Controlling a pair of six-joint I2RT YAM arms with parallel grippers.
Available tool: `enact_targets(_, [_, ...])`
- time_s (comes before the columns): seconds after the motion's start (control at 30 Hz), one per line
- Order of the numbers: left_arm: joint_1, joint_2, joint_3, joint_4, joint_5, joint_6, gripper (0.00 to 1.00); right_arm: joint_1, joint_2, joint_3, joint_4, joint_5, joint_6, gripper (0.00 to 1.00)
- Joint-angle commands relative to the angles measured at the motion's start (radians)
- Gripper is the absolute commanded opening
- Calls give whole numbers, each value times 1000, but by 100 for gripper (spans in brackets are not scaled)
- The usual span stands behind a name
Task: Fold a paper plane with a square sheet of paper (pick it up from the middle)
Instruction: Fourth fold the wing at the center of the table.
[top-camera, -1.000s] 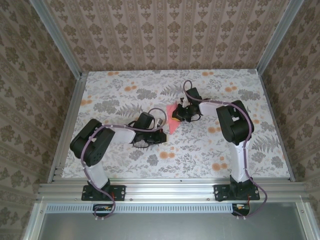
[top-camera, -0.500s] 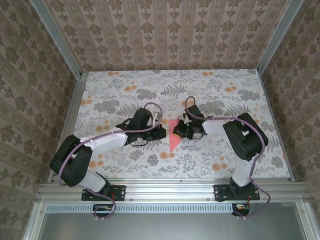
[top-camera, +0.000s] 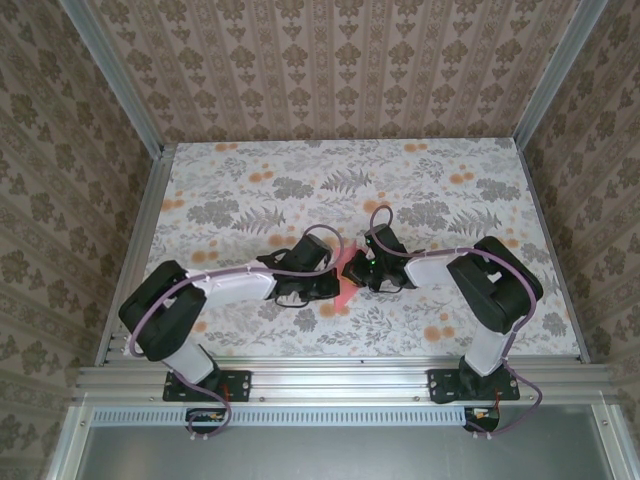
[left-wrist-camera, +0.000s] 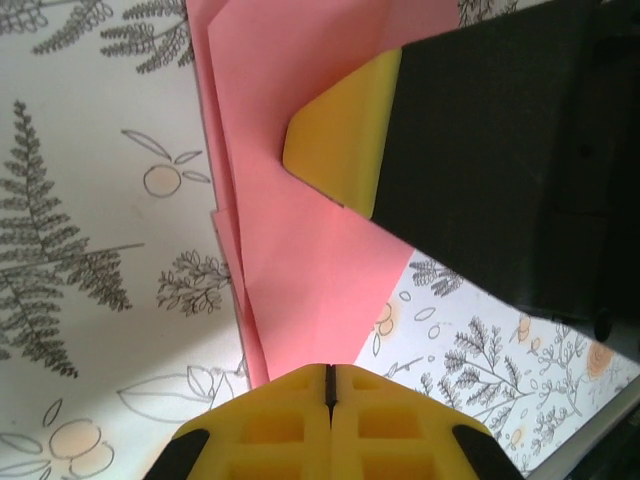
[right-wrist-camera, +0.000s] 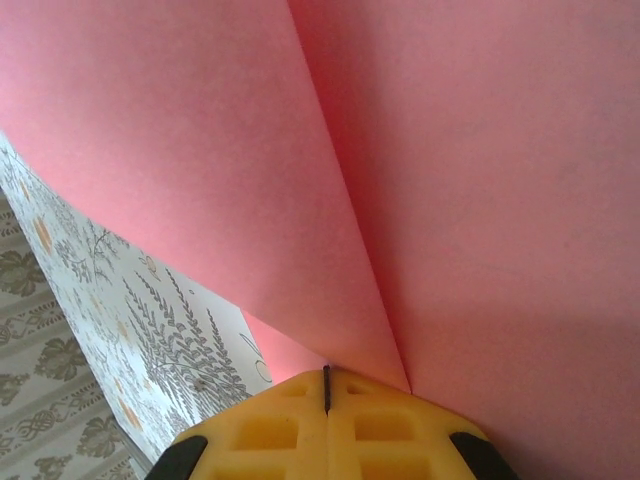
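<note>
The salmon-pink sheet of paper (top-camera: 343, 297) lies on the table, folded into a narrow pointed wedge with layered edges (left-wrist-camera: 300, 260). My left gripper (top-camera: 328, 287) comes from the left and is shut, its yellow fingertips (left-wrist-camera: 300, 410) resting over the paper's narrow point. My right gripper (top-camera: 355, 272) is shut too and bears down on the wider part; one of its yellow fingertips (left-wrist-camera: 340, 140) presses on the paper. In the right wrist view the pink paper (right-wrist-camera: 450, 180) shows a long crease running to the shut right gripper (right-wrist-camera: 326, 385). The two grippers nearly touch.
The table (top-camera: 250, 200) is covered with a grey-fern and orange-flower print. Aluminium rails (top-camera: 135, 250) run along its left and right sides, and a wider rail (top-camera: 330, 378) runs along the near edge by the arm bases. Patterned walls close in the back and both sides.
Both grippers came toward the near edge and closer together, bringing the paper with them. The paper is now partly raised between the grippers. The left gripper moved only a little.
</note>
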Motion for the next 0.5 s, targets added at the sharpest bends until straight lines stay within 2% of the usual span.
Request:
enact_targets(0.0, [-4,30,31,0,-22,-18,2,7,39,-18,-16,34,21,5])
enact_targets(0.23, [-9,118,99,-63,-23,7,2,7,45,-21,-11,29,21,6])
enact_targets(0.47, [-40,173,143,-205,-116,20,0,7,40,-9,-30,29,3,5])
